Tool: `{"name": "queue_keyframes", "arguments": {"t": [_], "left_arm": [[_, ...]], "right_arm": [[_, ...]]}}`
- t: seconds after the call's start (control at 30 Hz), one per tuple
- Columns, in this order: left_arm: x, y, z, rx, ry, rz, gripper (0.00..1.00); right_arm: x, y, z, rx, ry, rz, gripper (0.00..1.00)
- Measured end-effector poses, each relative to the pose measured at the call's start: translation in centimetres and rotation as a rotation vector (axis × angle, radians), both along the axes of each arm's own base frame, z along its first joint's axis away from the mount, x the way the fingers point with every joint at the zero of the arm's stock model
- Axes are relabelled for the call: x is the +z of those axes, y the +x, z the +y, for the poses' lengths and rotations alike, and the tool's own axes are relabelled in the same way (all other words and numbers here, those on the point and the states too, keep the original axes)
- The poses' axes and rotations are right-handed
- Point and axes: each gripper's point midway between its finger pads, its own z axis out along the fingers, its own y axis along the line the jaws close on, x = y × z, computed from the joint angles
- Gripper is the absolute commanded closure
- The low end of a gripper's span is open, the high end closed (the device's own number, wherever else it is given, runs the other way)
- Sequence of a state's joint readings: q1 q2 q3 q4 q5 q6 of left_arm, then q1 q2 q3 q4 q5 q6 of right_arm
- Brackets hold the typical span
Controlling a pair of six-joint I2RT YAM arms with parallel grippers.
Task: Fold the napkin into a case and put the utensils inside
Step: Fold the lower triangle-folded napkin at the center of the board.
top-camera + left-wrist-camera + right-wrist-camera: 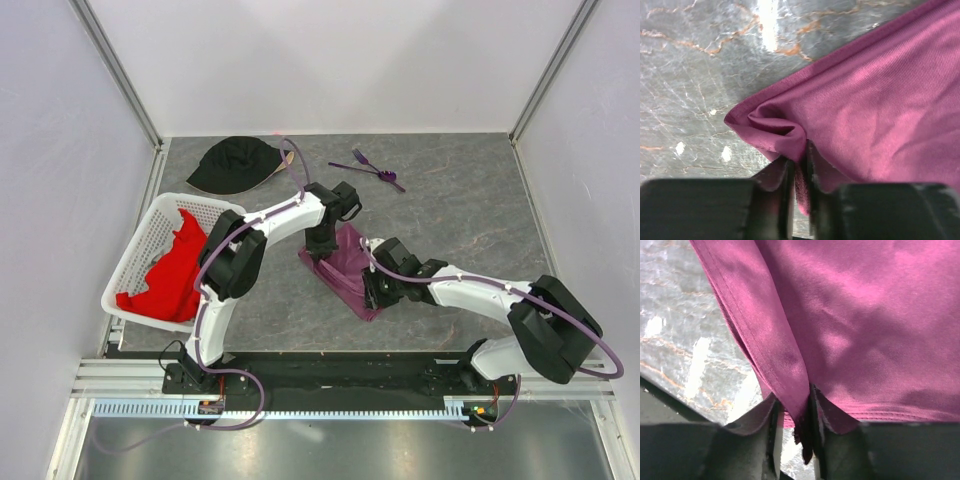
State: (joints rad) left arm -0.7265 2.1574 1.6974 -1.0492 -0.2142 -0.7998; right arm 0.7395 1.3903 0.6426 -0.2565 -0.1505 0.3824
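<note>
**STATUS: FOLD STEP, TWO-POINT HOLD**

**Top view.** The napkin (347, 262) lies partly folded on the table (470, 210), centre, between the two arms. The left tool (322, 246) is at its far-left end and the right tool (376, 290) at its near-right end. Holding opposite ends lets the cloth be drawn taut and turned over evenly. The utensils (376, 171) lie together at the far side, not yet loaded. A cap (235, 165) and a basket (140, 250) holding a red cloth (165, 285) sit to the left, outside the work.

**Left wrist view.** The left tool (800, 167) is pressed nearly together, pinching a puckered corner of the napkin (880, 100). A corner grip steers the edge.

**Right wrist view.** The right tool (793, 415) is narrowed on a raised fold of the napkin (865, 315), pinching doubled cloth. This grip likely keeps the layers aligned.
</note>
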Motion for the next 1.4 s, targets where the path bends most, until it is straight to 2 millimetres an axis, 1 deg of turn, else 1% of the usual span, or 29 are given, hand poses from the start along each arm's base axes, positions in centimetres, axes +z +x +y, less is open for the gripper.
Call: {"name": "queue_keyframes", "arguments": {"t": [0.03,0.07,0.13,0.2,0.27,0.43,0.5,0.53,0.57,0.6,0.63,0.7,0.73,0.8,0.9,1.03,1.1,1.2,1.3,1.4], "left_arm": [[0.1,0.1,-0.1,-0.005,-0.006,0.001,0.63],[0.2,0.1,-0.2,-0.008,-0.009,0.000,0.60],[0.5,0.4,-0.6,-0.015,-0.022,-0.006,0.52],[1.0,0.6,-1.0,-0.024,-0.041,-0.009,0.49],[1.6,1.0,-1.7,-0.032,-0.069,-0.016,0.41],[3.7,1.9,-2.9,-0.048,-0.143,-0.040,0.40],[4.7,1.8,-3.0,-0.053,-0.165,-0.050,0.42],[5.2,1.8,-3.0,-0.053,-0.179,-0.057,0.45],[5.8,1.7,-3.1,-0.054,-0.195,-0.067,0.50],[6.3,1.6,-3.0,-0.055,-0.208,-0.079,0.56],[6.6,1.3,-2.8,-0.055,-0.218,-0.085,0.68],[7.2,0.3,-2.1,-0.053,-0.236,-0.097,0.83],[7.4,-0.3,-1.7,-0.051,-0.242,-0.098,0.93],[7.5,-1.5,-1.1,-0.046,-0.263,-0.094,0.98],[6.7,-2.8,-0.8,-0.045,-0.293,-0.075,0.98],[4.4,-3.7,-1.4,-0.042,-0.325,-0.022,0.98],[3.3,-3.6,-2.0,-0.037,-0.338,-0.006,0.98],[2.5,-3.2,-2.6,-0.034,-0.354,-0.002,0.98],[2.4,-2.9,-2.9,-0.031,-0.362,-0.009,0.98],[2.5,-2.6,-3.2,-0.033,-0.375,-0.021,0.98]], "right_arm": [[0.0,0.2,-0.1,-0.009,-0.001,-0.002,0.84],[0.0,0.4,-0.3,-0.020,-0.002,-0.003,0.88],[0.0,0.9,-0.6,-0.040,-0.002,-0.003,0.93],[-0.1,1.2,-0.9,-0.059,0.003,0.004,0.94],[-0.4,1.5,-1.0,-0.072,0.010,0.019,0.97],[-0.6,2.2,-1.0,-0.104,0.053,0.053,0.97],[-0.5,2.6,-1.1,-0.119,0.071,0.059,0.95],[-0.5,2.8,-1.1,-0.125,0.079,0.064,0.92],[-0.5,2.9,-1.1,-0.130,0.085,0.068,0.91],[-0.5,3.0,-1.2,-0.134,0.092,0.071,0.90],[-0.5,3.0,-1.2,-0.135,0.097,0.075,0.88],[-0.6,3.1,-1.1,-0.135,0.109,0.083,0.87],[-0.6,3.1,-1.0,-0.133,0.115,0.086,0.87],[-0.6,3.2,-0.8,-0.131,0.133,0.094,0.87],[-0.6,3.2,-0.3,-0.127,0.168,0.106,0.87],[-0.6,2.8,0.3,-0.122,0.215,0.125,0.87],[-0.7,2.5,0.6,-0.123,0.243,0.139,0.87],[-0.8,1.8,1.1,-0.130,0.291,0.170,0.87],[-0.8,0.7,1.6,-0.142,0.358,0.208,0.87],[-0.8,-0.9,2.3,-0.154,0.414,0.251,0.85]]}}
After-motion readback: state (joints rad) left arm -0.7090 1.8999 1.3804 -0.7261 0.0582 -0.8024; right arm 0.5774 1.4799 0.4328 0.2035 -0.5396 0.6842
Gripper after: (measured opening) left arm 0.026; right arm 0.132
